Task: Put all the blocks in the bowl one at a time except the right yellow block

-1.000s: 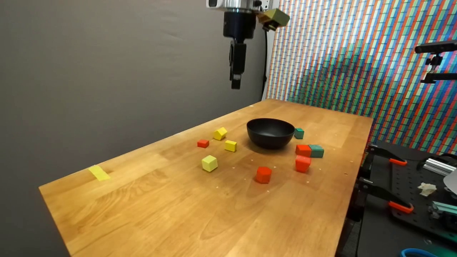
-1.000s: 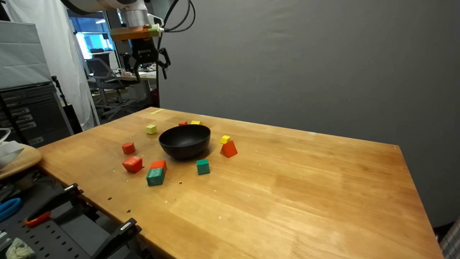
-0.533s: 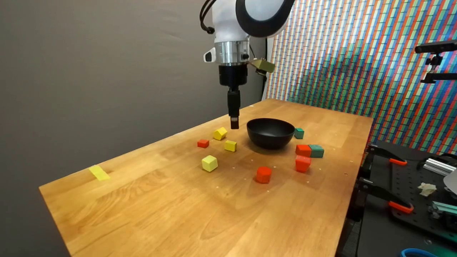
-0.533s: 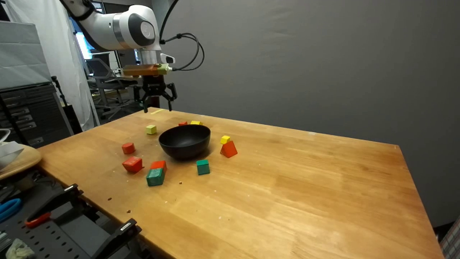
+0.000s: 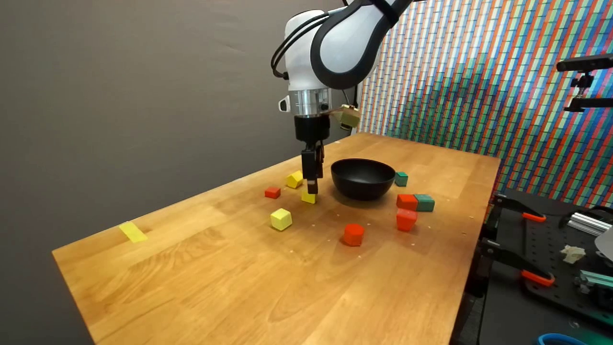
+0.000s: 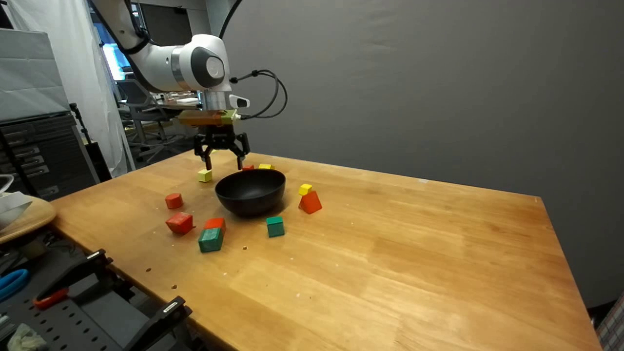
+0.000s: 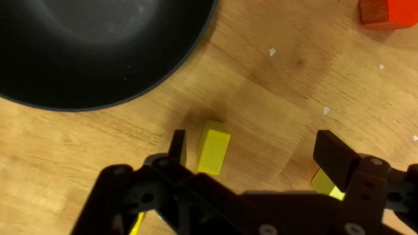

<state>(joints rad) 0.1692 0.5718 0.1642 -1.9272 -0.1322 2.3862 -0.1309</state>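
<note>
Wrist view, bowl point(image 7: 98, 68): no block showed in its visible part. A low sideways carry could have bumped it.
Claw point(image 7: 254, 150): spread wide, holding nothing, hung near the bowl.
Pale cube point(image 7: 324, 184): partly hidden by the claw; straight descent could have nudged it if a tip sat over it.
Yellow block point(image 7: 214, 148): lay outside the bowl, near it, off-centre between the tips. Closing as aligned would likely have shoved or twisted it. Which yellow counted as "right" wasn't clear, so maybe the wrong pick.

Round black bowl point(image 6: 250, 196), upright amid small red, yellow and green blocks point(image 6: 275, 227).
</note>
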